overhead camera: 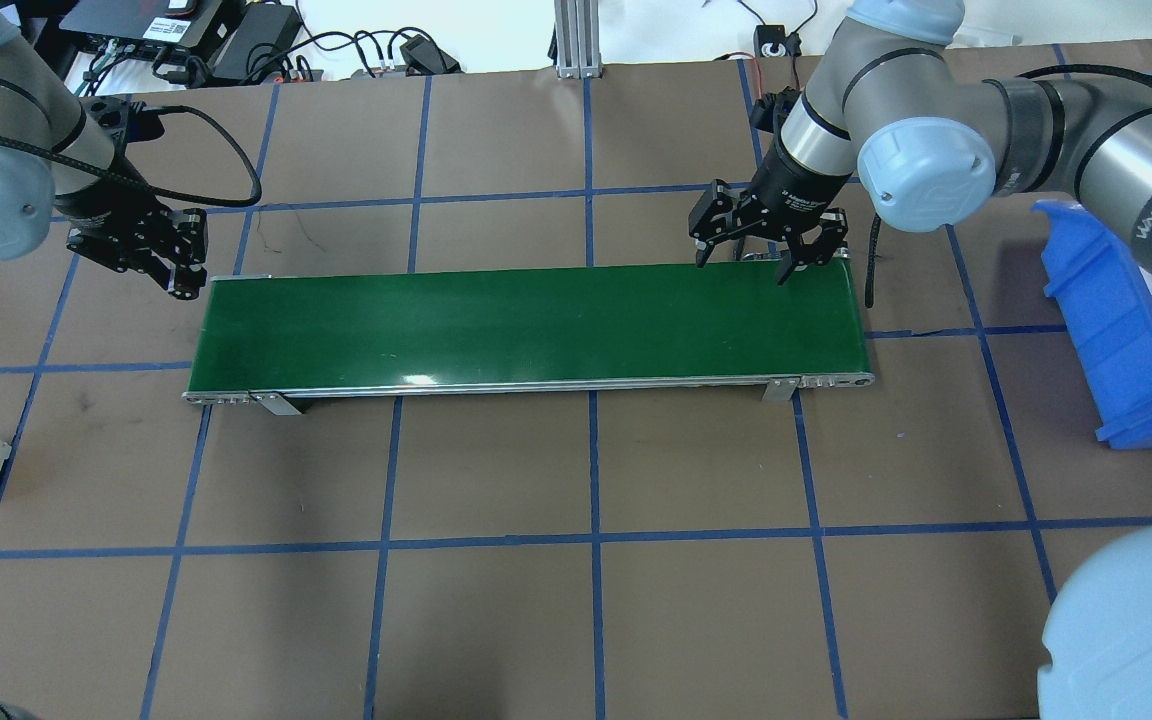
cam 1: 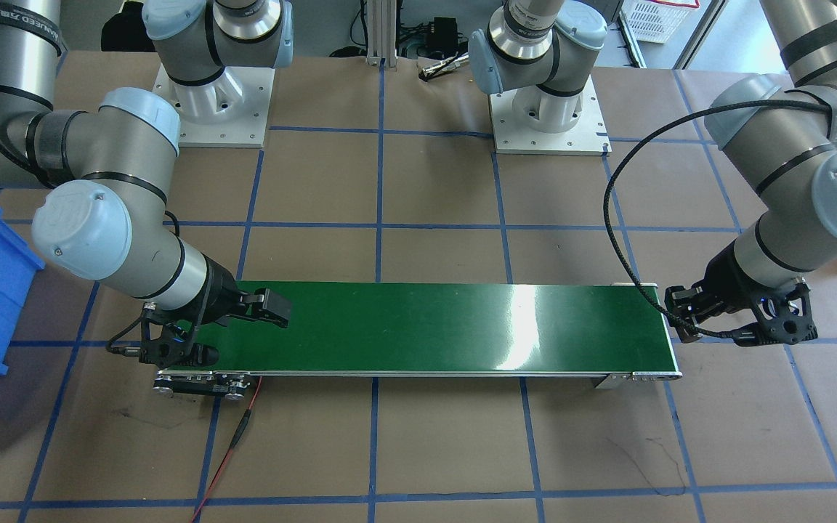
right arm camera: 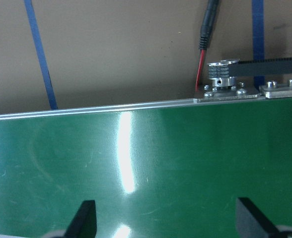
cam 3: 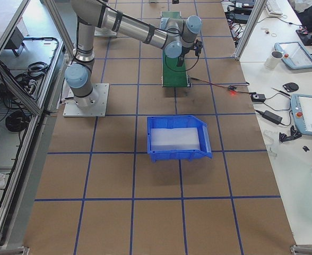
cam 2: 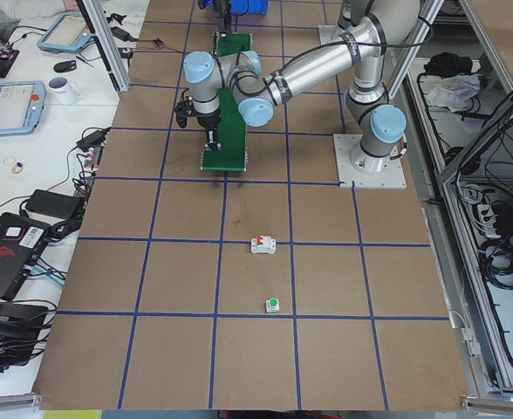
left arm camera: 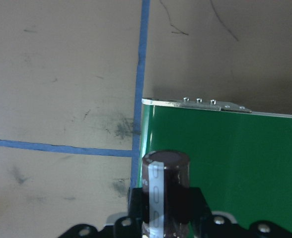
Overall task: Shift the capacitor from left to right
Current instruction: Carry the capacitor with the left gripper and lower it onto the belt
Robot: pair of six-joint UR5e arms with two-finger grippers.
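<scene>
Left wrist-mounted: left hand (overhead camera: 186,275) clamps glossy dark cylindrical capacitor (left arm camera: 167,178) — right hand (overhead camera: 744,270) spread over green belt (overhead camera: 536,320).

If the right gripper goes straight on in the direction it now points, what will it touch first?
Most likely the green conveyor belt: the open right gripper points down at it, with nothing in between. How far above it hangs is unclear.

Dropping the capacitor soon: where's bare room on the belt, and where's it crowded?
Belt is bare end to end; the widest free stretch is the middle, between the left gripper holding the capacitor at its left end and the open right gripper over its right end. Crowded only at those two ends.
</scene>
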